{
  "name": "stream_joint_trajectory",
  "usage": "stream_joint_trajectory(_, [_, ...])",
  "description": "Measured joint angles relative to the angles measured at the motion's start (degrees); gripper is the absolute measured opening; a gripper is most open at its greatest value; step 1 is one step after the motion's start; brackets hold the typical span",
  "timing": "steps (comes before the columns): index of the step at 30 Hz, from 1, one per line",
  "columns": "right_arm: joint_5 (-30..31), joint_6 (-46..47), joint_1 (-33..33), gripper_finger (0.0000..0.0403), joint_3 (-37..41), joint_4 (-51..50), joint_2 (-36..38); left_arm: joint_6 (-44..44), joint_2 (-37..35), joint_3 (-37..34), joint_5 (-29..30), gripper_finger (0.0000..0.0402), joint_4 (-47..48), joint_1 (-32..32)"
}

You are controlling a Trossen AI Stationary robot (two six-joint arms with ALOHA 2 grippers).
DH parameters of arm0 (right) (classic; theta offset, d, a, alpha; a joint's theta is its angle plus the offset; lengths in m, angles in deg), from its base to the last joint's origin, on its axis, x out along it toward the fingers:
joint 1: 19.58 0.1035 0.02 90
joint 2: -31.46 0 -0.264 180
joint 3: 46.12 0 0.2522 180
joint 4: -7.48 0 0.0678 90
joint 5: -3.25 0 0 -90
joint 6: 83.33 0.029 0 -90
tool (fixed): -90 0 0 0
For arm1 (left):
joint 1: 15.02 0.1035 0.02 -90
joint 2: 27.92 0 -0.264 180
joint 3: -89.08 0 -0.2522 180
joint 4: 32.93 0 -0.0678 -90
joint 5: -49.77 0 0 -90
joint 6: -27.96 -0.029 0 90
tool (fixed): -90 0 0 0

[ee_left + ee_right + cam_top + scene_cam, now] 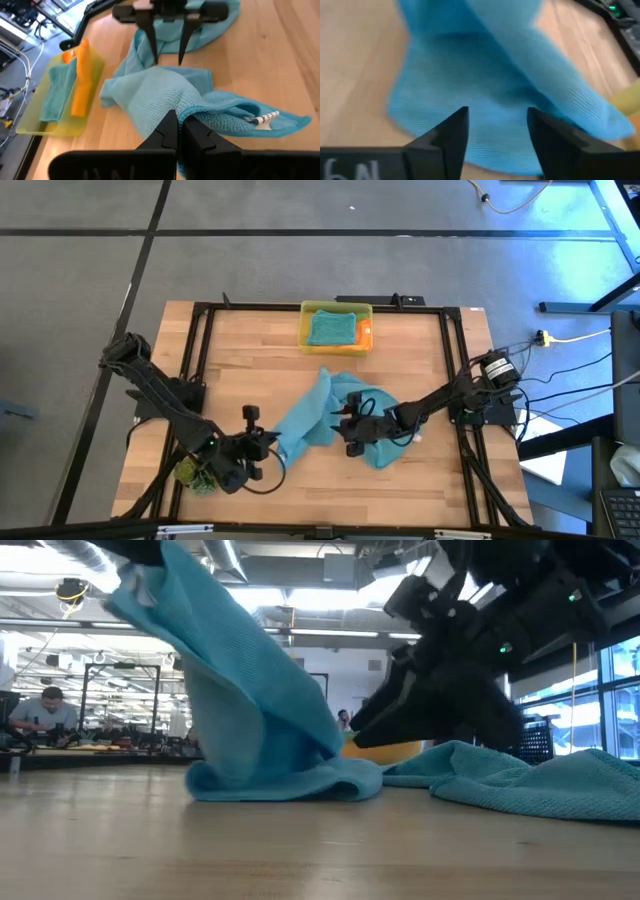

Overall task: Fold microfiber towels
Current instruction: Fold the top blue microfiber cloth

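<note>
One arm lifts a blue towel corner while the other arm waits with open fingers.

The teal-blue towel (322,416) lies crumpled in the middle of the table, and one edge is raised. The left gripper (178,123) is pinched tight on that raised edge. The right gripper (497,127) has its fingers apart and holds nothing; it hangs just over the cloth. I think a good fold needs the right gripper to catch the next corner, so both arms can pull the towel flat before laying it over. The yellow bin (365,312) sits at the far edge with a teal cloth and an orange cloth inside, well apart from the arms. The small green plant tuft (190,473) is near the left arm. The wood in front looks open for spreading out.
</note>
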Motion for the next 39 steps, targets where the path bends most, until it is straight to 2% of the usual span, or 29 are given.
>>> stream_joint_trajectory(5, [4.0,-1.0,-1.0,0.025,0.0,3.0,-0.7,0.9,-0.1,0.0,0.9,0.0,0.0,-1.1])
stream_joint_trajectory(9, [4.0,-2.4,-3.3,0.029,0.0,3.0,-0.7,1.1,-0.1,0.0,0.8,0.0,0.0,-1.5])
stream_joint_trajectory(16, [2.2,-6.0,-9.1,0.031,0.0,2.9,-0.7,3.0,-0.1,0.0,0.2,0.0,2.5,-2.3])
stream_joint_trajectory(25, [-6.9,-15.5,-14.1,0.0311,0.0,5.9,-0.7,4.0,-0.1,0.0,2.7,0.0,3.1,-2.4])
stream_joint_trajectory(30, [-8.5,-20.5,-15.1,0.0306,-0.5,6.9,-0.7,3.6,-1.2,0.0,3.6,0.0,2.6,-1.7])
stream_joint_trajectory(34, [-9.1,-21.0,-15.6,0.0276,-1.8,7.1,-0.7,-0.6,-3.3,0.0,4.5,0.0,0.2,-1.4])
stream_joint_trajectory(39, [-12.5,-21.3,-15.9,0.021,-3.4,7.0,-0.7,-6.5,-6.4,0.1,5.0,0.0,-2.7,-0.5])
